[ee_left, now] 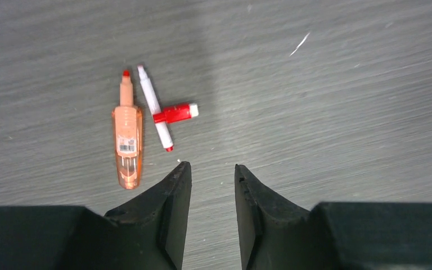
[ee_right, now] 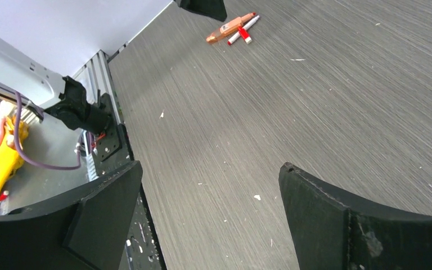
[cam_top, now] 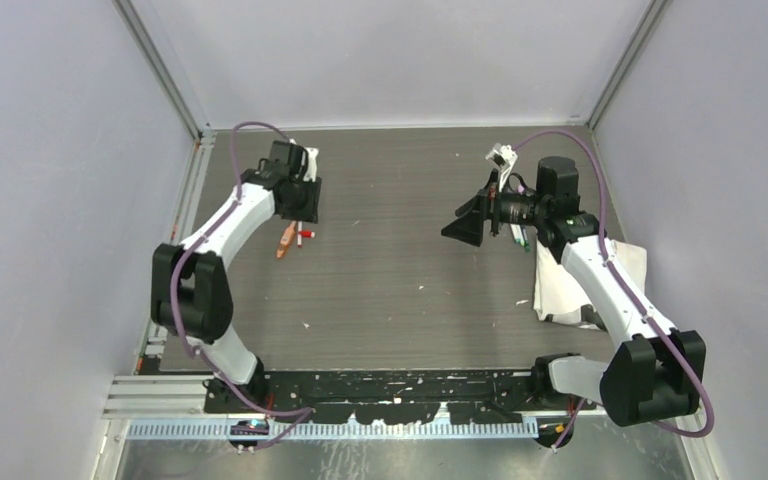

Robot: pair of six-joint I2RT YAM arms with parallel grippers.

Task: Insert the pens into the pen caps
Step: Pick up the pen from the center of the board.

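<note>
Pens (cam_top: 521, 240) beside white cloth (cam_top: 560, 290) — mostly hidden under right arm (cam_top: 600, 275) (colours too small to tell)

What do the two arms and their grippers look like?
The left arm and right arm have white link shells, black joints and a purple cable looping along each. The left gripper and right gripper are black with wedge-shaped fingers.

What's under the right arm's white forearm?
A crumpled white cloth on the grey table, its edges showing either side. The forearm covers its middle, so anything lying there is hidden.
</note>
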